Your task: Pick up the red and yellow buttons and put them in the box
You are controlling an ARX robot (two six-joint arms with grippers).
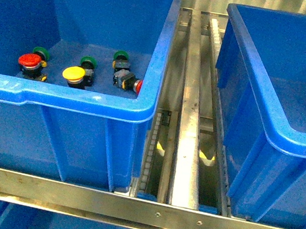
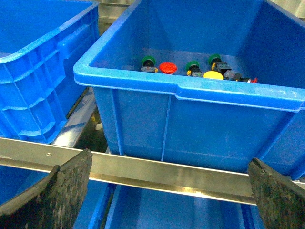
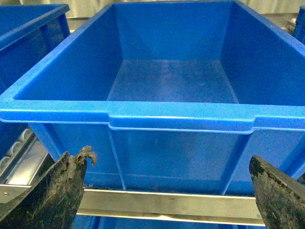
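A red button (image 1: 29, 60) and a yellow button (image 1: 73, 73) stand upright on the floor of the left blue bin (image 1: 86, 101). A second red button (image 1: 137, 85) lies on its side by the bin's right wall. The left wrist view shows the same red button (image 2: 167, 67) and yellow button (image 2: 213, 75) beyond the bin's near rim. My left gripper (image 2: 169, 191) hangs open in front of that bin, holding nothing. The empty blue box (image 3: 181, 119) fills the right wrist view, and my right gripper (image 3: 167, 191) is open before its near wall. Neither gripper shows in the front view.
Three green-capped buttons (image 1: 121, 55) sit among the others in the left bin. The box (image 1: 267, 120) stands to the right, across a metal roller track (image 1: 188, 131). A steel crossbar (image 1: 138, 210) runs along the front of both. Another blue crate (image 2: 33, 90) stands beside the left bin.
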